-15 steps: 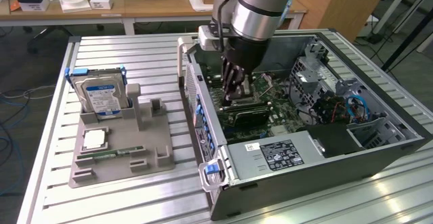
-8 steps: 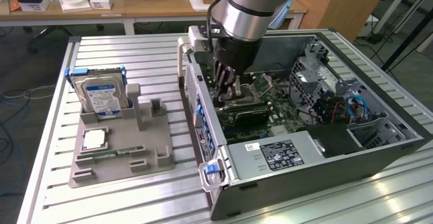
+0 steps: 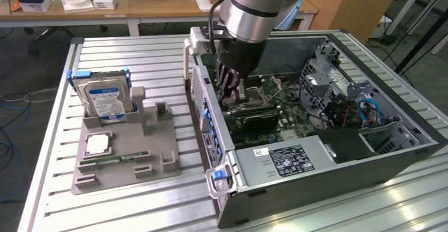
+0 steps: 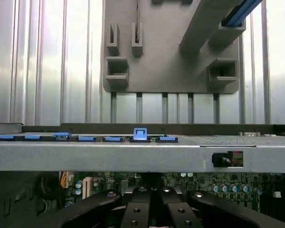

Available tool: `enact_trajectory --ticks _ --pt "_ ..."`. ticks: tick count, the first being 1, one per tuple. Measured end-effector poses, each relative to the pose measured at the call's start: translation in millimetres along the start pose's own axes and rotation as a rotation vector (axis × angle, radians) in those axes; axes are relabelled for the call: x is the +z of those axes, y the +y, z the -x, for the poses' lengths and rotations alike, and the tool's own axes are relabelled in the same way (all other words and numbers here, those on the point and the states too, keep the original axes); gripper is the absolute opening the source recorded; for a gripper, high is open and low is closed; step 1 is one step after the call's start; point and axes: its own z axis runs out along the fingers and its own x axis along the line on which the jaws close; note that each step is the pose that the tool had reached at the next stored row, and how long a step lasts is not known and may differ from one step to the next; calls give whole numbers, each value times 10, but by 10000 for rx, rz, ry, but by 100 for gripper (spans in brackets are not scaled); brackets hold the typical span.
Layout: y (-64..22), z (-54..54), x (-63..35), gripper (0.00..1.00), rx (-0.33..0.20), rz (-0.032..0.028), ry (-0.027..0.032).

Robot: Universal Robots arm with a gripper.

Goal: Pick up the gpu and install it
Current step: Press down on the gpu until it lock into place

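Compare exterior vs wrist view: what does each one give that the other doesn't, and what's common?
Exterior: the arm reaches into the open case; hard drive upright in the gray fixture; power supply; blue cables.
Wrist: the gripper seen close, shut, with the motherboard beyond it.
Both: fixture, case, motherboard, slatted table.

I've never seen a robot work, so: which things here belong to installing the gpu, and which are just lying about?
In the job: gripper, shut, down inside the open computer case, over the motherboard.
Lying about: hard drive, memory stick and square chip, all on the grey holder.
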Motion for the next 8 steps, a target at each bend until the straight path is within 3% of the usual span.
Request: enact_trajectory --ticks 3,8 --pt "4 0 -1 11 -1 0 1" --pt "9 -1 -52 11 -2 159 3"
